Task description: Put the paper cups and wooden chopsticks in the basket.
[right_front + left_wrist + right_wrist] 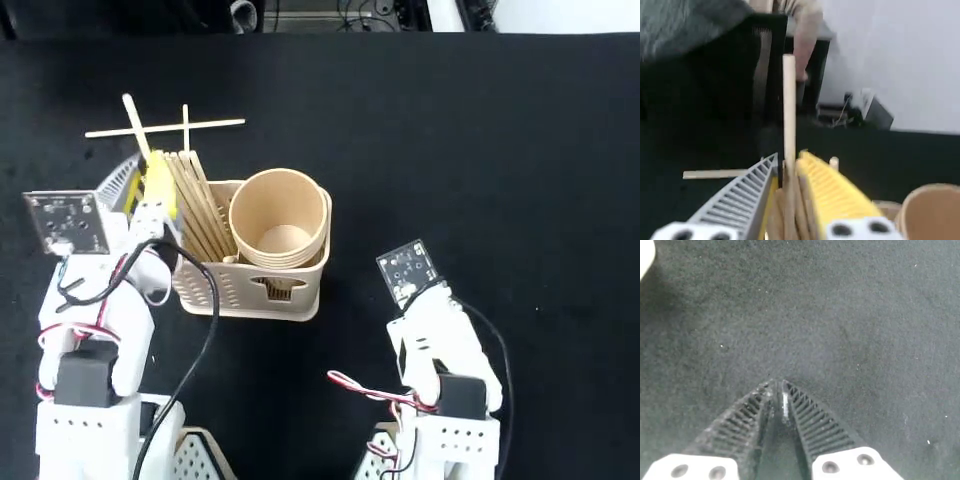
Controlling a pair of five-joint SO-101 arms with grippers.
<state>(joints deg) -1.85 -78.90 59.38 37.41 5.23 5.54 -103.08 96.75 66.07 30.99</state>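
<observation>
Chopstick [788,100] stands near upright over the stick-filled end of the basket [250,295], pinched in the jaws of the left gripper [787,164]. Jaws of the right gripper [776,388] are closed on nothing.

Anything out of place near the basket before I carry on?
Yes: one wooden chopstick lies flat on the table beyond the basket, outside it, while the left pincer grips a second chopstick by the basket.

The right gripper [776,386] hangs low over the black cloth [865,315], its two dark ribbed fingers [810,420] pressed together at the tips with nothing between them. Far ahead of it, off to one side, sits a pale edge [645,255].
</observation>
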